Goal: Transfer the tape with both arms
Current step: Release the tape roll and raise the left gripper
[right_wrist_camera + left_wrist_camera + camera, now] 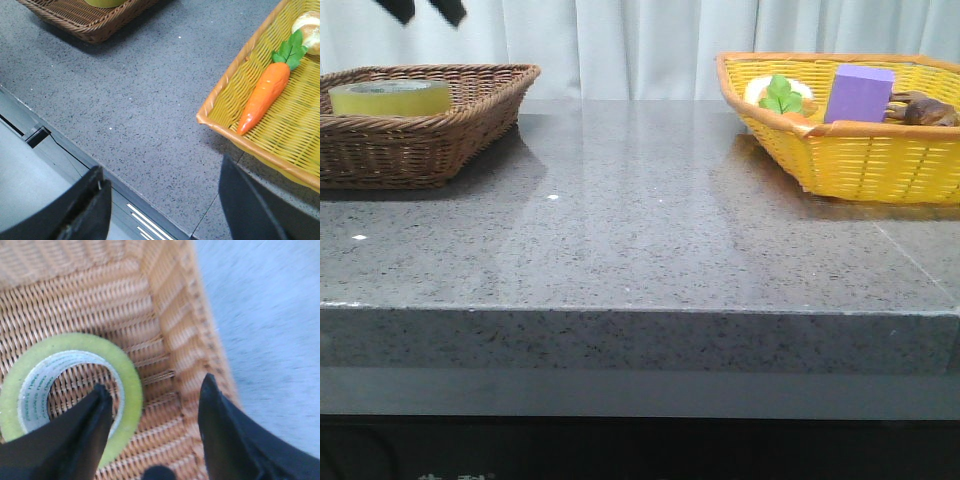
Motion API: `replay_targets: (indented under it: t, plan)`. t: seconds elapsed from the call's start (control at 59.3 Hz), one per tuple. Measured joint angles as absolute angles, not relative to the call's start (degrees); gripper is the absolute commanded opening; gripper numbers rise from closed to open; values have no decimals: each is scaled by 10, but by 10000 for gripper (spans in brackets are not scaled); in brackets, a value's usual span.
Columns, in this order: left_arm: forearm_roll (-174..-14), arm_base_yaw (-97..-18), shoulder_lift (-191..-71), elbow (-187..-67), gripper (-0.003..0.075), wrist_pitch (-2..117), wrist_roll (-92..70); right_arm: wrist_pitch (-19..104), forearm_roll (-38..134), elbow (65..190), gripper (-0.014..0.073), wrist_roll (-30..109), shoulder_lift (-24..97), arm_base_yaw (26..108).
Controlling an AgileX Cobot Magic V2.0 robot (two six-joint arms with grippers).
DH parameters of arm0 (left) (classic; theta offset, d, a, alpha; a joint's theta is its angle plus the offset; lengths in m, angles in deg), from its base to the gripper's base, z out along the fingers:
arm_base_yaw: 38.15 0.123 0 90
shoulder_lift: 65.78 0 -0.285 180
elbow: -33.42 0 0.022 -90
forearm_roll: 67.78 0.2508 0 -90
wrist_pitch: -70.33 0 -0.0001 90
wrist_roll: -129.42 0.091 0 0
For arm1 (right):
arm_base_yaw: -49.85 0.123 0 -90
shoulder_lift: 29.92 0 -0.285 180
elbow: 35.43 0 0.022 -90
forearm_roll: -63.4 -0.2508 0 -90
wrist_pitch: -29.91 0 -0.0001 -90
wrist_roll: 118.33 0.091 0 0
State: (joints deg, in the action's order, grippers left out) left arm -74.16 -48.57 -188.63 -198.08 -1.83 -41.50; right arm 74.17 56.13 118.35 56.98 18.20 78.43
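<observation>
With my left hand (152, 412) partly open over the glossy yellow tape roll (67, 390) lying flat in the brown wicker basket (165, 325), I judge it light, rigid and slick, best pinched across its wall.

Tape (390, 97) in left basket (470, 125)

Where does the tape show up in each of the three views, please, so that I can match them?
Front view: the tape lies in the brown basket, far left.
Left wrist view: it lies flat on the basket floor, beneath the open left gripper.
Right wrist view: only a yellow sliver at the top edge.
Shared landmark: the brown basket.
</observation>
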Motion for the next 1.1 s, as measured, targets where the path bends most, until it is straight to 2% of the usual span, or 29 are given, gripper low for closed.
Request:
replay_targets:
  t: [0.304, 0.439, 0.725, 1.096]
  plan:
    - [-807, -486, -1794, -1976, 384, -22, -424, 742, 561, 1184, 488, 570, 182, 784]
    - [-851, -486, -1734, -1924, 385, -22, -425, 742, 561, 1184, 488, 570, 182, 784]
    - [-866, -529, -1581, -1682, 385, -8, -415, 737, 583, 1184, 488, 564, 182, 784]
    - [-862, -646, -1360, -1358, 384, 157, -370, 734, 587, 1184, 488, 563, 182, 784]
